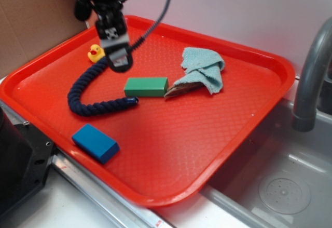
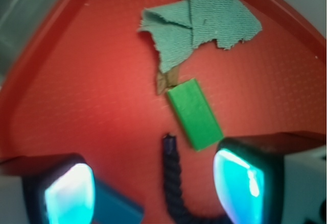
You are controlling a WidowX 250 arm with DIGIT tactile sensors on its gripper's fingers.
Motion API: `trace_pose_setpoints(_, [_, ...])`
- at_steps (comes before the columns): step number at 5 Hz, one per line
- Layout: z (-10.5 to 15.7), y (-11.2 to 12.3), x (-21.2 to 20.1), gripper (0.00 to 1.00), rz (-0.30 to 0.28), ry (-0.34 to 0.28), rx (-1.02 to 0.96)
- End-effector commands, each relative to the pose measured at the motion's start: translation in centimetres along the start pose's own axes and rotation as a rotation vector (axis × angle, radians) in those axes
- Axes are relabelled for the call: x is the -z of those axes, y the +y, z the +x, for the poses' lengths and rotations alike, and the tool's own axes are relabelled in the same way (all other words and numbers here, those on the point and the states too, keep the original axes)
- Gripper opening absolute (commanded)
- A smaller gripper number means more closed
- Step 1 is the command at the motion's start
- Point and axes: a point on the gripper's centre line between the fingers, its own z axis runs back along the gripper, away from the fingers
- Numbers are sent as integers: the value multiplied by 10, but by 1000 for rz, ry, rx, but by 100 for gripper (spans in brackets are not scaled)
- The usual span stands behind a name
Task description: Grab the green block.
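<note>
Behind my work surface stands a plain pale wall (image 1: 249,10), evenly lit and faintly pinkish near the red plastic tray (image 1: 171,155). To one side a flat brown cardboard panel (image 1: 31,20) leans upright — it fills the far corner. Beside the tray lies a grey stainless steel sink basin (image 1: 290,186) with a round perforated drain (image 1: 284,192), and a curved grey metal faucet (image 1: 310,77) rises over it. Light is soft — no hard shadows.

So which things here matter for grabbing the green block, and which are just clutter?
In play: green block, gripper (open, holding nothing).

Lying about: blue block, rope, cloth, rubber duck. All lie on the red tray.
</note>
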Motion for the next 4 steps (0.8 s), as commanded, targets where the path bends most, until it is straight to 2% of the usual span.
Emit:
trace_pose_setpoints(1, [16,14,62,100,-34,1,74])
trace_pose_setpoints(2, [15,24,85,100,-18,52,92])
trace_pose_setpoints(3, [-4,28,99,100,-3,72,89])
trace_pose_setpoints(4, [-3,26,99,0,16,92,101])
